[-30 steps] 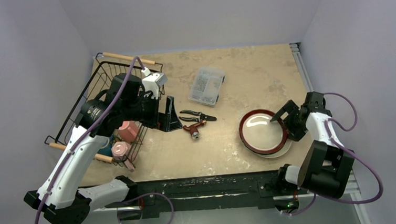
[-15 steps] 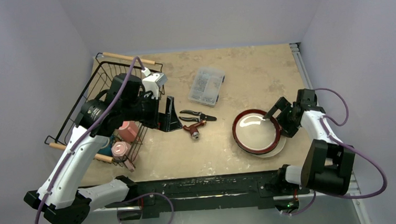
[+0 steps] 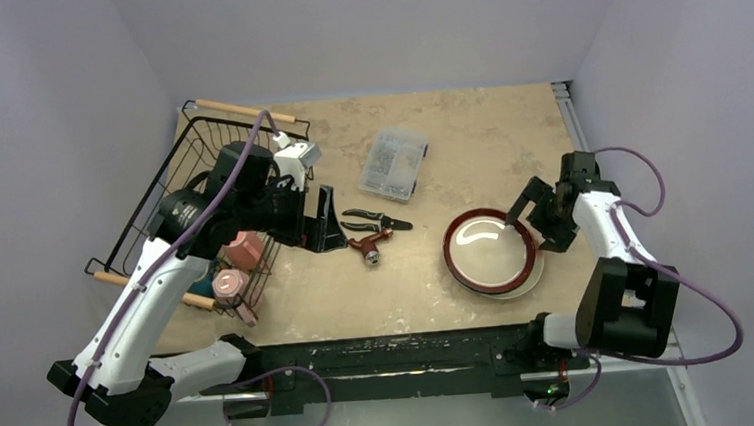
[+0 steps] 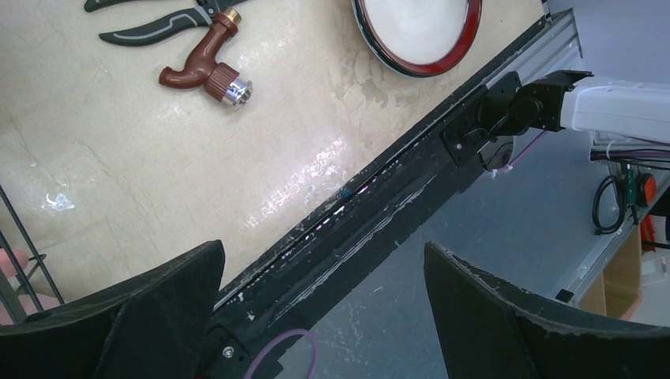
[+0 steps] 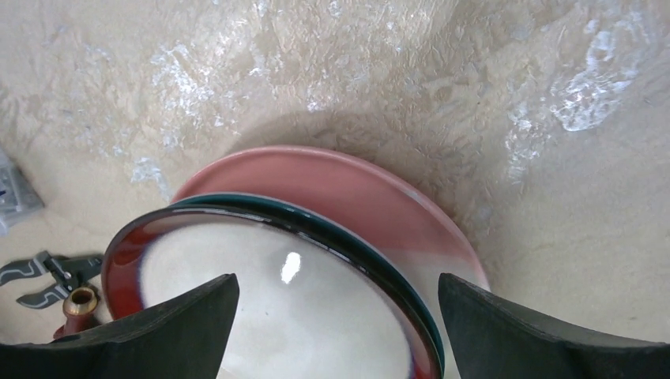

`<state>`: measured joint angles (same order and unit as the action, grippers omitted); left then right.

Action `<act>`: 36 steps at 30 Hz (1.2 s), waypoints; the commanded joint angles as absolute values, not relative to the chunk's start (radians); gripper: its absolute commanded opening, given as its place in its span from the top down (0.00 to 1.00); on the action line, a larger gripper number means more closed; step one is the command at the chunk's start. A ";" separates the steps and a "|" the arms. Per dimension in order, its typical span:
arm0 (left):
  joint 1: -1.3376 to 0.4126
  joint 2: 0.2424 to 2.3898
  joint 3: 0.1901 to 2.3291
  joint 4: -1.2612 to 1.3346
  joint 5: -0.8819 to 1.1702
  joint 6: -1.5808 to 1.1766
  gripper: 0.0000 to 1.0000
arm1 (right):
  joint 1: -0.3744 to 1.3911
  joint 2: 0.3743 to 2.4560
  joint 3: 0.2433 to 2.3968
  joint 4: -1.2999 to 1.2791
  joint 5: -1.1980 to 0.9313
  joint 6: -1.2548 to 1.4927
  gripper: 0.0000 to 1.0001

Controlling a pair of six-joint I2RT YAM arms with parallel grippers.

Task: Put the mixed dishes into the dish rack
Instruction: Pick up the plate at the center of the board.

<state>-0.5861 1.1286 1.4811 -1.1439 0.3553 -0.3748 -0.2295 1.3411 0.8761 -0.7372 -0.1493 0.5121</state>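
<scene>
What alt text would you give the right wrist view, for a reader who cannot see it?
A red-rimmed plate with a cream centre lies on a pinkish plate on the beige table, under the open right gripper. Black pliers and a brown tool show at the lower left edge.

Glossy glazed ceramic plate [image 5: 316,316]

Scene bright. Light even, coming from above. Top view sharp, shadows soft and short. Wrist views clear, with white shiny glare patches on tabletop [image 4: 316,166]. Small white shine spot on red-rimmed plate [image 5: 291,267]. Dark soft shadow on tabletop behind plate. Walls [image 3: 360,34] pale, evenly lit.
</scene>
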 commanded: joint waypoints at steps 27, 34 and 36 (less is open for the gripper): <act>-0.803 1.660 1.131 0.129 0.283 -0.948 0.41 | -0.201 1.203 0.917 -0.787 -0.097 0.359 0.34; -0.848 1.770 1.150 0.149 0.205 -0.977 0.40 | -0.190 1.221 0.902 -0.762 -0.119 0.353 0.35; -0.854 1.787 1.153 0.126 0.192 -0.977 0.39 | -0.183 1.227 0.902 -0.758 -0.122 0.353 0.35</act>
<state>-0.8444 1.7748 1.1046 0.0830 0.2657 -0.9607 -0.1959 1.2240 0.9081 -0.7952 -0.1001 0.3740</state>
